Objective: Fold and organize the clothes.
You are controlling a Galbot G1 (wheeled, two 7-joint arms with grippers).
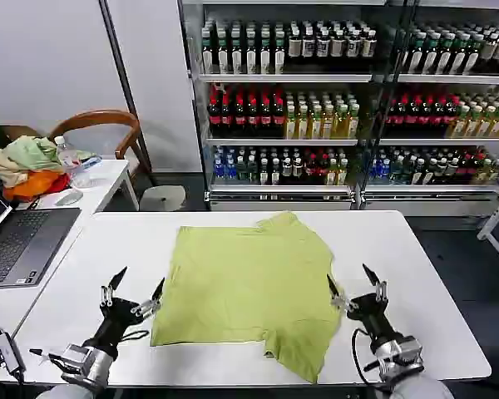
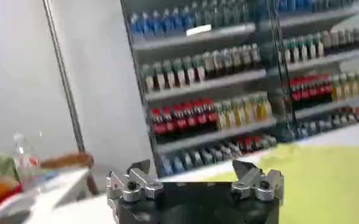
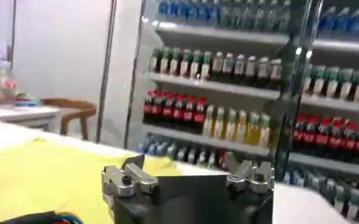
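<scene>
Lime-green T-shirt (image 1: 249,287) lies spread flat on the white table (image 1: 416,274), between the left gripper (image 1: 137,288) and right gripper (image 1: 350,287), both spread wide and holding nothing.

Bright even light; soft shadows; wrist views blurred.

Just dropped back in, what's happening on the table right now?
A lime yellow-green T-shirt lies spread plain face up on the white table, rumpled and not yet folded. The left gripper sits open at the shirt's left edge and the right gripper open at its right edge; neither holds fabric. A laptop and a bundle of fabrics sit off to the left on a side table.
</scene>
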